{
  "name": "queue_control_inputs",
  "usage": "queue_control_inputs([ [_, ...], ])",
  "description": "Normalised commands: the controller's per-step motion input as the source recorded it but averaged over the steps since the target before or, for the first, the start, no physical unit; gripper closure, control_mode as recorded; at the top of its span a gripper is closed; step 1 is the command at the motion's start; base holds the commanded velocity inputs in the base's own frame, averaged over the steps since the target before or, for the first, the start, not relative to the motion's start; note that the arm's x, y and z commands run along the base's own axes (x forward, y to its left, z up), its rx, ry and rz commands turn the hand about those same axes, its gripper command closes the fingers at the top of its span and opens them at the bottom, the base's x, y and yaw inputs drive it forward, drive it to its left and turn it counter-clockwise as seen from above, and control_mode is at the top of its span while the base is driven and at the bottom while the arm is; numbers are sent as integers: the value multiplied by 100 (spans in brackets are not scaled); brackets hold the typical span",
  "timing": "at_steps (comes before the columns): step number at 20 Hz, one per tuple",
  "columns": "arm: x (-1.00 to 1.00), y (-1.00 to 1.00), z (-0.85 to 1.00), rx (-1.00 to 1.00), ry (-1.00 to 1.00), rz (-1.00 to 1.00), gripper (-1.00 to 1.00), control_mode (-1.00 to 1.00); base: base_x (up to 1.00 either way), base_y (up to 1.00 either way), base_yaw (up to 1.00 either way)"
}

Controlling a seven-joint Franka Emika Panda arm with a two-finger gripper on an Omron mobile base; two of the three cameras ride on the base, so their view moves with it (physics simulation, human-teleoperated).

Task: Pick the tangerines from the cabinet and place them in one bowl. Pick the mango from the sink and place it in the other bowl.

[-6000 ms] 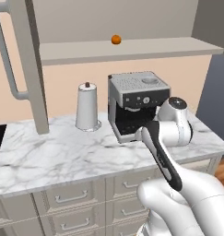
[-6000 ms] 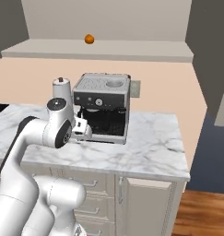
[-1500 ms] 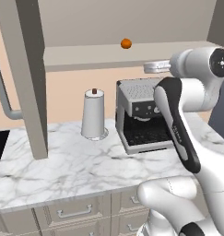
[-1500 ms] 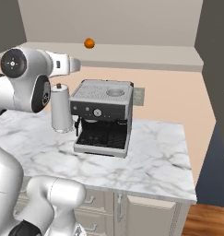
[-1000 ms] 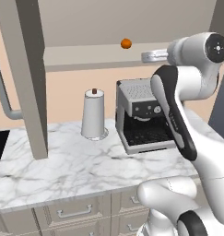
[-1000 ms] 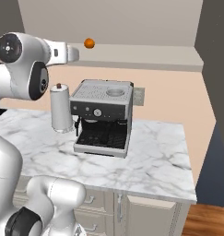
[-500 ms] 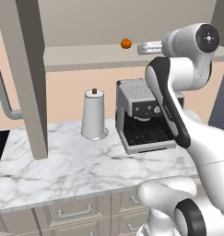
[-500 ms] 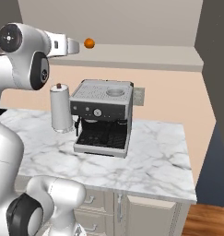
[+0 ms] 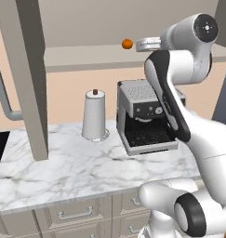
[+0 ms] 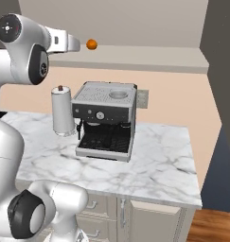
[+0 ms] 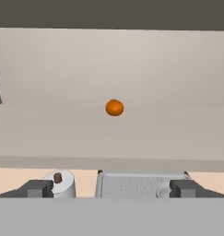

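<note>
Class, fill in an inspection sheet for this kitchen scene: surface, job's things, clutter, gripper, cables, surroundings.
Surface: marble counter, drawers beneath.
Job's things: one tangerine on the cabinet shelf; cabinet door swung open.
Clutter: espresso machine and white canister on the counter.
Gripper: gripper open, level with the shelf, aimed at the tangerine, apart from it.
Cables: nothing seen.
Surroundings: beige wall.

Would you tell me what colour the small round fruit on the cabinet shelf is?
Bright orange tangerine, clearest in the hand view.
</note>
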Motion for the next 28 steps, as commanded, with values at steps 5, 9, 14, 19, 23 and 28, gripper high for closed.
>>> queue_control_inputs([
  [5, 10, 2, 0, 0, 11, 0, -100, -100, 0, 0, 0],
  [9, 18, 0, 0, 0, 1, 0, -100, -100, 0, 0, 0],
  [14, 11, 0, -23, 0, -1, 0, -100, -100, 0, 0, 0],
  [19, 15, 0, -18, 0, -1, 0, -100, -100, 0, 0, 0],
  [23, 27, 0, -2, 0, 0, 0, -100, -100, 0, 0, 0],
  [28, 31, 0, -1, 0, 2, 0, -100, -100, 0, 0, 0],
])
